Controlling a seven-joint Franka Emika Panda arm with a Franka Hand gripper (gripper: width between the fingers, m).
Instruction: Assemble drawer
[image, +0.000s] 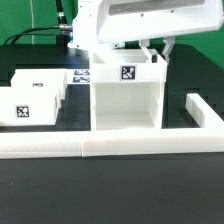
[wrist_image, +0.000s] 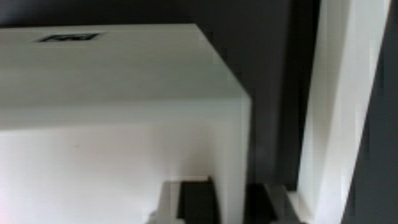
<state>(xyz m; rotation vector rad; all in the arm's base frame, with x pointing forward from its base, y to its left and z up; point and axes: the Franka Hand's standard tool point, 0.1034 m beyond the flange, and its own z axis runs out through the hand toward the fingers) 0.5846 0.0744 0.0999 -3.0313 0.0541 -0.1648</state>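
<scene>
Item: drawer housing (image: 125, 105), centre frame on black counter (image: 110, 190), open front toward camera, tag (image: 128, 72) on top edge. Trays (image: 32, 98) at mid-left, not yet inserted. Pincer (wrist_image: 237, 205) at housing's upper-right corner, jaws nearly shut, seemingly astride side wall; actual hold cannot be told. Step, probably: positioning housing. Next move: squaring it against border bar (image: 200, 112), then fetching a tray.

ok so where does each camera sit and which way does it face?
Exterior view: off the arm, looking across the table at the open front of the box; the arm shows above it.
Wrist view: on the wrist, looking down along the jaws at an outer corner of the box; only dark jaw tips show.
Shared: the box.
</scene>
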